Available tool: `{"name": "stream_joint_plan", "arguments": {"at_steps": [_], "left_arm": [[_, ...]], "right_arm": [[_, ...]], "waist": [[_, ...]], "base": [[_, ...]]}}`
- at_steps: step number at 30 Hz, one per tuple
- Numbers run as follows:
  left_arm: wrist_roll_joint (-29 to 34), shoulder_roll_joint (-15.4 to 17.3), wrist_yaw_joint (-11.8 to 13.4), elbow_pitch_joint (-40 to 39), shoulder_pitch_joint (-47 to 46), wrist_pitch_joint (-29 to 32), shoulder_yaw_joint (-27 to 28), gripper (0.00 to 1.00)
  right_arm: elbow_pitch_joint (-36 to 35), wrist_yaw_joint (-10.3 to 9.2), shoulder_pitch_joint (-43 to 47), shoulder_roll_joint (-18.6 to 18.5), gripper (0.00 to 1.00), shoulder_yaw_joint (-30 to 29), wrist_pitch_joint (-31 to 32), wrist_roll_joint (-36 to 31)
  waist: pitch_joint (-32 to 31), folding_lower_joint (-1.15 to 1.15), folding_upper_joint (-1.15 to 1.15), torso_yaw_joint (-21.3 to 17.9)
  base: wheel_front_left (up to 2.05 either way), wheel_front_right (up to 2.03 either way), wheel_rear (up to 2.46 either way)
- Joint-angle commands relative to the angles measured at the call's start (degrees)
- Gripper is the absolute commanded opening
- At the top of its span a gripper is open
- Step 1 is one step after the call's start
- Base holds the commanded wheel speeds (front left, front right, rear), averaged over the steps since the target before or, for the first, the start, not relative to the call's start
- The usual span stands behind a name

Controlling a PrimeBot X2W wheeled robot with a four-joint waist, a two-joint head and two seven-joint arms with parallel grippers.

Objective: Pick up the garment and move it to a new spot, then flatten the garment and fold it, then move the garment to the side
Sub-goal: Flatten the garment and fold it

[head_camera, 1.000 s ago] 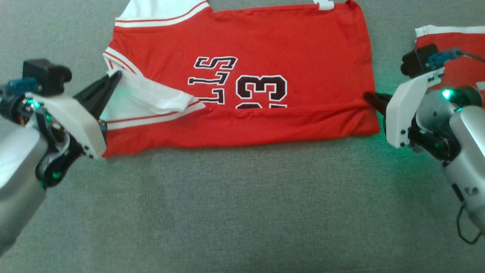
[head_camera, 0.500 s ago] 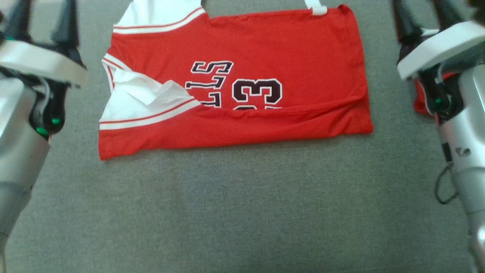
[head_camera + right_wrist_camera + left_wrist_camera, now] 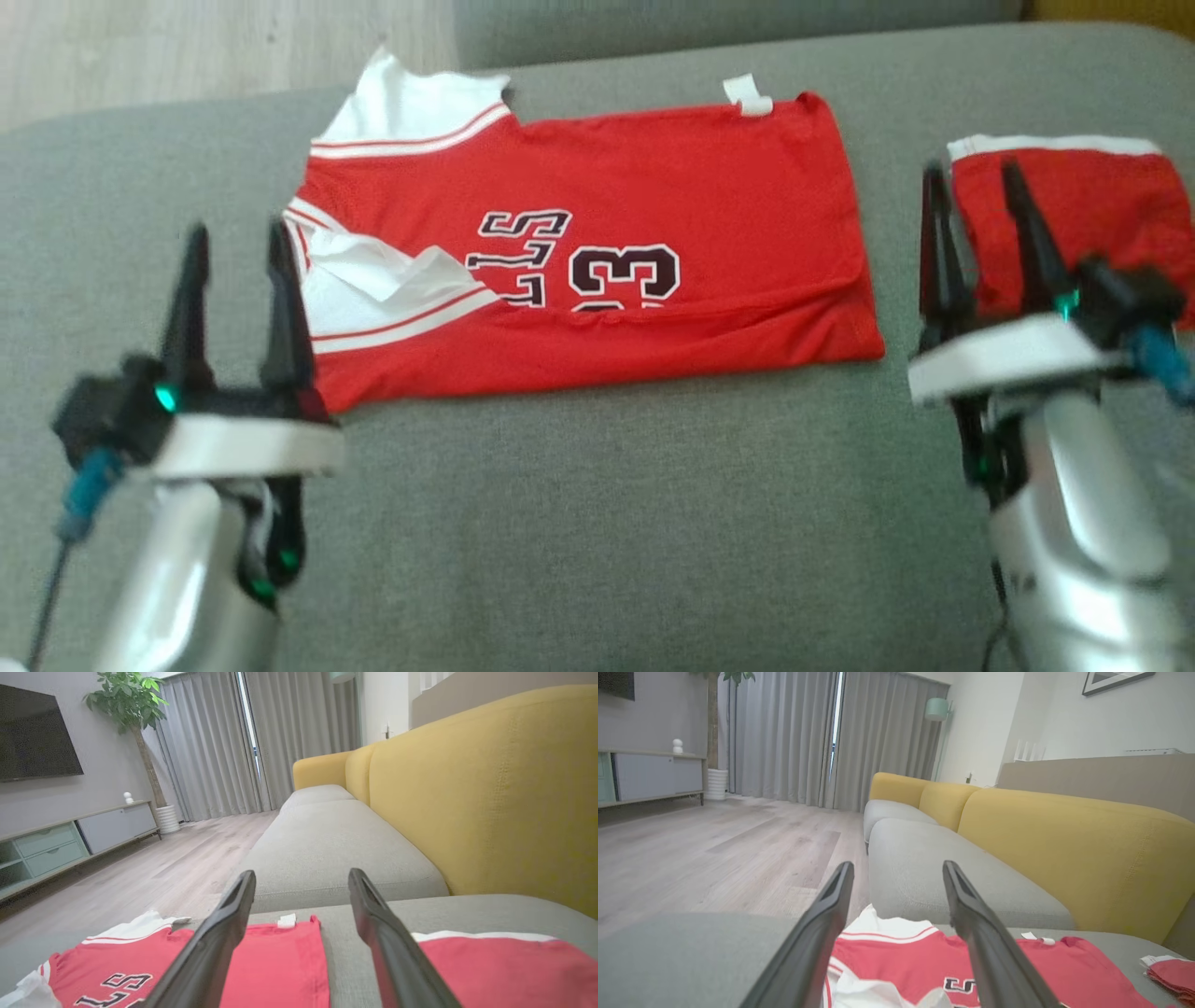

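Flanking one red jersey [image 3: 653,187], left gripper [image 3: 236,229] and right gripper [image 3: 969,170] show fingers spread, empty; one red garment [image 3: 1092,201] nearby.

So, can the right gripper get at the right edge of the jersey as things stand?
Probably yes. The right gripper is open, just beside the right edge of the jersey, with grey cushion between them. The other folded red garment lies to its other side, not in the way.

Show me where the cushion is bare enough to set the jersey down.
Bare: the wide cushion strip on the near side of the jersey, between left hand and right hand. Crowded: the narrow gap between jersey and folded red cloth, where the right hand is.
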Motion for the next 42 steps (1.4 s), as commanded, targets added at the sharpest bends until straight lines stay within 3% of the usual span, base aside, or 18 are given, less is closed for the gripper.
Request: {"name": "stream_joint_plan", "arguments": {"at_steps": [1,4,9,16,21,26,36,42], "left_arm": [[1.17,0.06,-0.56,-1.58,-0.19,-0.23,3.48,1.00],[3.99,-3.04,-1.23,-1.51,3.89,-0.23,5.81,1.00],[9.04,-7.64,-2.78,-1.98,9.04,-0.23,9.36,1.00],[12.80,-10.13,-5.41,0.21,9.67,-0.23,12.81,1.00],[14.96,-10.12,-5.78,8.58,6.94,-0.23,12.14,1.00],[15.84,-9.03,-2.83,18.94,2.17,1.50,12.90,1.00],[15.22,-5.90,1.03,31.39,-4.31,4.51,15.34,1.00],[14.90,-5.11,0.70,37.64,-6.47,8.56,14.65,1.00]], "right_arm": [[-3.43,-0.05,0.98,0.90,1.00,0.01,-0.70,-1.31],[-7.16,-0.05,6.36,1.51,1.00,-1.22,-0.75,-3.62],[-10.82,-0.05,13.45,1.63,1.00,-0.87,-0.77,-1.14],[-12.53,-0.05,15.54,1.64,1.00,-0.05,-0.78,-0.18],[-12.85,-0.05,14.25,1.65,1.00,0.67,-0.78,-0.36],[-13.08,-0.05,13.58,1.65,1.00,1.45,-0.78,-0.04],[-13.17,-0.05,13.19,1.65,1.00,2.65,-0.78,0.79],[-13.41,-0.05,12.68,1.65,1.00,2.60,-0.78,1.25]], "waist": [[-1.25,0.02,0.00,0.32],[-2.20,0.02,0.00,0.55],[-2.88,0.02,0.00,0.71],[-2.36,0.02,0.00,0.41],[-1.30,0.02,0.00,-0.34],[0.37,0.02,0.00,-1.35],[2.82,0.02,0.00,-3.16],[3.60,0.02,0.00,-3.70]], "base": [[0.00,0.00,0.00],[0.00,0.00,0.00],[0.00,0.00,0.00],[0.00,0.00,0.00],[0.00,0.00,0.00],[0.00,0.00,0.00],[0.00,0.00,0.00],[0.00,0.00,0.00]]}}
